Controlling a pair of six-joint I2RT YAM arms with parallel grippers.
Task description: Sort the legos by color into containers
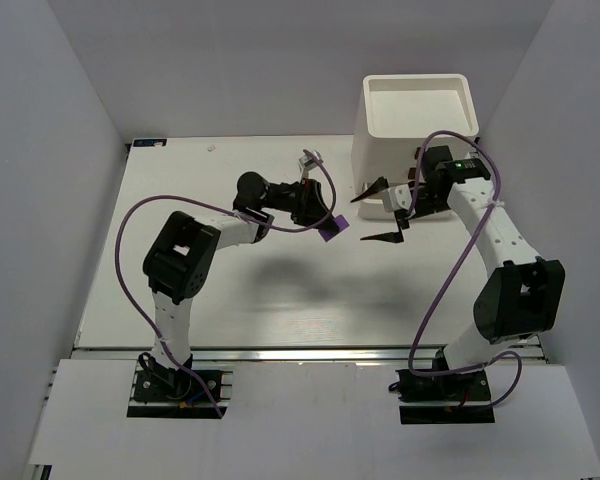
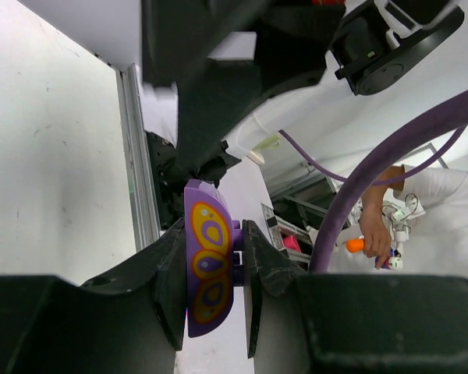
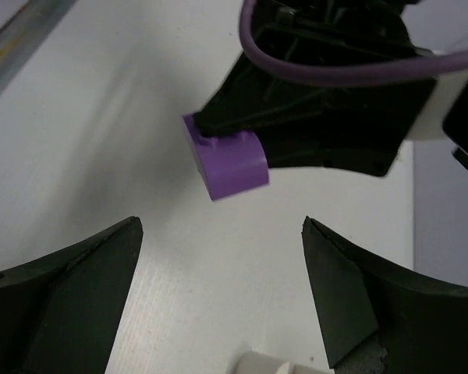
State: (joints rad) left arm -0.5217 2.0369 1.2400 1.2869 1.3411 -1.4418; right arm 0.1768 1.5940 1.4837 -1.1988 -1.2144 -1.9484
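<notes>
Left gripper (image 1: 323, 222) is clamped on a purple lego (image 1: 329, 228), a curved piece with orange and yellow ovals printed on one face, its jaws pressed to both sides. A white table (image 1: 270, 300) lies under both arms, with plain white walls (image 1: 40, 200) around it. The white container unit (image 1: 380, 150) stands at the far right, its top tray open. The lego hangs just left of that unit's front. The right gripper (image 1: 380, 213), jaws spread wide, sits close before the unit, facing the lego without touching it.
</notes>
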